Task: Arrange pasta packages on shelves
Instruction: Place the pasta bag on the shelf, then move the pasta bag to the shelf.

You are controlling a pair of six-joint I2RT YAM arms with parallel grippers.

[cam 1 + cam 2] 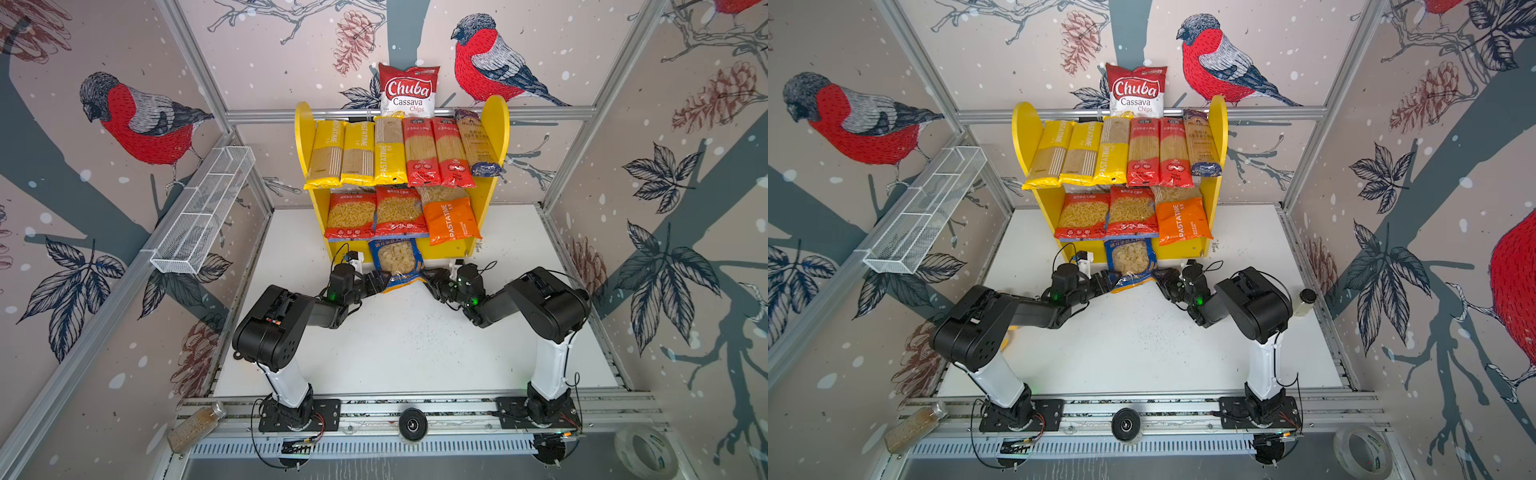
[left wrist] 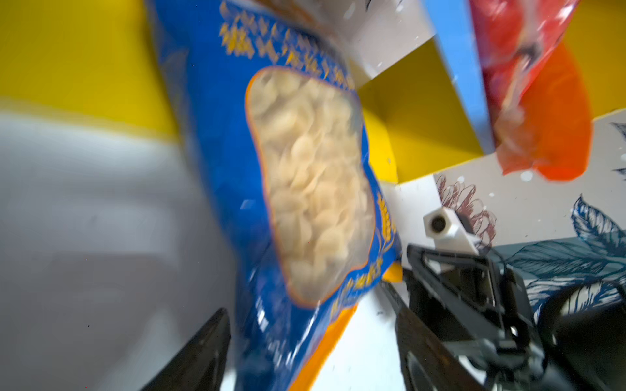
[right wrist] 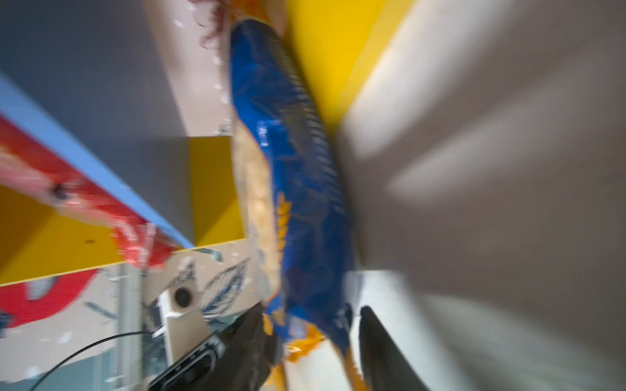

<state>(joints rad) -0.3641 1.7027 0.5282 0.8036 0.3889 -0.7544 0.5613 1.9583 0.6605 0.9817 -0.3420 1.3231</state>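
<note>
A blue short-pasta bag (image 1: 397, 259) (image 1: 1131, 262) with a clear window of shells stands tilted on the white table, leaning on the foot of the yellow shelves (image 1: 494, 124). My left gripper (image 1: 376, 284) (image 2: 305, 301) is open, its fingers spread wide on either side of the bag's lower left corner. My right gripper (image 1: 430, 278) (image 3: 311, 306) is open at the lower right corner, with the bag's edge (image 3: 298, 203) loose between its fingers. Long yellow (image 1: 357, 151), red (image 1: 436, 151) and dark-blue (image 1: 478, 141) packs fill the upper shelf. Red bags (image 1: 351, 214) and an orange bag (image 1: 451, 220) sit on the blue lower board (image 2: 457, 67).
A Chuba chips bag (image 1: 408, 89) stands on top behind the rack. A white wire basket (image 1: 203, 212) hangs on the left wall. A jar (image 1: 195, 426) lies at the front left rail, a tape roll (image 1: 644, 451) at the front right, and a small bottle (image 1: 1304, 301) by the right arm.
</note>
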